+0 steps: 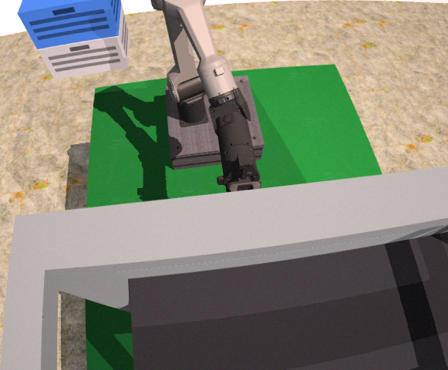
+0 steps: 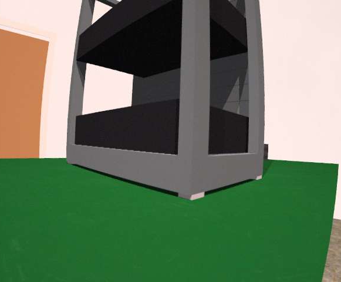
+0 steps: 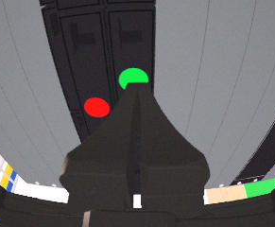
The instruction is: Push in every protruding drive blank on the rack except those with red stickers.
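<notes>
The grey rack [image 1: 200,227] [image 2: 194,121] stands upright on the green mat. In the wrist view, its front shows dark drive blanks between grey panels. A dark blank [image 3: 144,52] with a green sticker [image 3: 132,76] is beside a dark blank [image 3: 77,66] with a red sticker [image 3: 96,107]. My gripper [image 3: 138,95] is shut and empty. Its tips overlap the lower edge of the green sticker in the wrist view; whether they touch the blank cannot be told. The tips are hidden behind the rack's top beam in the top view. How far either blank sticks out cannot be told.
The arm's base stands on a dark block [image 1: 200,143] on the green mat [image 1: 311,103], in front of the rack. Blue [image 1: 72,24] and white [image 1: 84,59] crates are stacked off the mat. Dark units [image 2: 124,130] sit inside the rack.
</notes>
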Robot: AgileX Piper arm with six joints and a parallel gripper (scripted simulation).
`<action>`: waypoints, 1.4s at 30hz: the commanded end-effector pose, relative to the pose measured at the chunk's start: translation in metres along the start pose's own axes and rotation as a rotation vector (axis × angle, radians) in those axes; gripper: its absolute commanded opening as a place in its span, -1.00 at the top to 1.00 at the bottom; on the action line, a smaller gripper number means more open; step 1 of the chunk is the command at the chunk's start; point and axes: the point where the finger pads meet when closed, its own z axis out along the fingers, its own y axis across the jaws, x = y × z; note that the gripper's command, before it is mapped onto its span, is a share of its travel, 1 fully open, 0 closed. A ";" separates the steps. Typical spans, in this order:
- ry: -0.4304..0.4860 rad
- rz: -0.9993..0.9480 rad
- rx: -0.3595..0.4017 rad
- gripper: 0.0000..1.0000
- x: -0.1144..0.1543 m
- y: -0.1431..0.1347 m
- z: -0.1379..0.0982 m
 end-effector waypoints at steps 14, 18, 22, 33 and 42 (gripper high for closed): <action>0.001 0.002 -0.007 1.00 0.000 0.003 0.001; 0.001 0.002 -0.007 1.00 0.000 0.005 0.006; 0.001 0.002 -0.007 1.00 0.000 0.006 0.010; 0.001 0.002 -0.007 1.00 0.000 0.006 0.012; 0.001 0.002 -0.007 1.00 0.000 0.004 0.020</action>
